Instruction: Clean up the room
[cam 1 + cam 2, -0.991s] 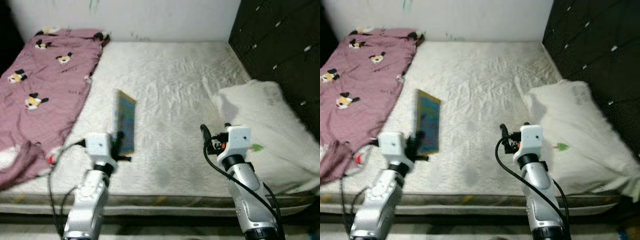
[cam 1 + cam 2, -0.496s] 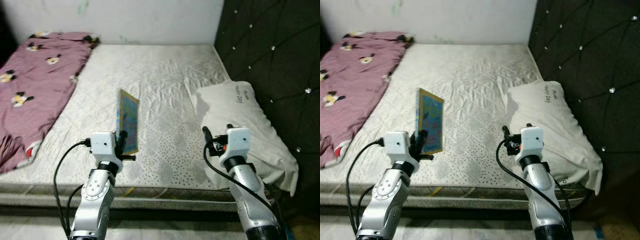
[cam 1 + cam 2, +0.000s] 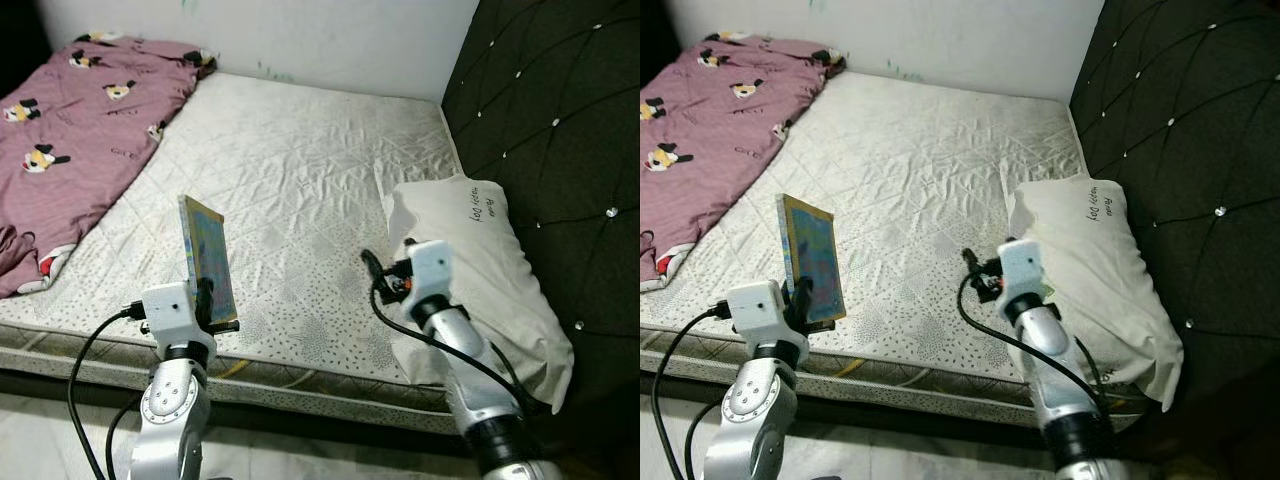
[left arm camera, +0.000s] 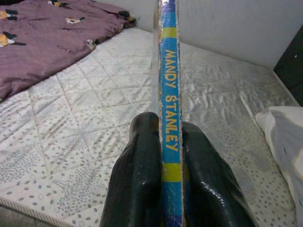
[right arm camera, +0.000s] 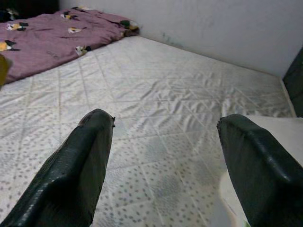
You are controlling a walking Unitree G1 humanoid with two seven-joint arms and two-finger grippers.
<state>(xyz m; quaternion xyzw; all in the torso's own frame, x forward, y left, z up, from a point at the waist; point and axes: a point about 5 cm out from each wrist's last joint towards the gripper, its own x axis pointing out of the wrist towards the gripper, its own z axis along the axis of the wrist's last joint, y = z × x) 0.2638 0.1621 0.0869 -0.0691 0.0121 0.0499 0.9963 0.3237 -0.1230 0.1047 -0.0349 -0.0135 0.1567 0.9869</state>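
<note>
A thin colourful book (image 3: 207,259) stands upright in my left gripper (image 3: 206,302), which is shut on its lower edge above the near side of the bed. In the left wrist view its blue spine (image 4: 170,109), lettered MANDY STANLEY, is clamped between the two black fingers (image 4: 139,179). My right gripper (image 3: 370,270) hangs open over the mattress (image 3: 300,170) beside a white pillow (image 3: 475,270); its two fingers (image 5: 80,165) stand wide apart with nothing between them.
A pink blanket (image 3: 75,130) with cartoon prints covers the bed's left side. A dark tufted headboard (image 3: 550,120) stands on the right behind the pillow, a white wall (image 3: 300,35) at the far side. The mattress's front edge (image 3: 280,375) lies below both arms.
The camera has swung, so the bed now sits at an angle with more of the headboard and pillow showing. The book stays clamped in my left gripper; the right gripper stays open.
</note>
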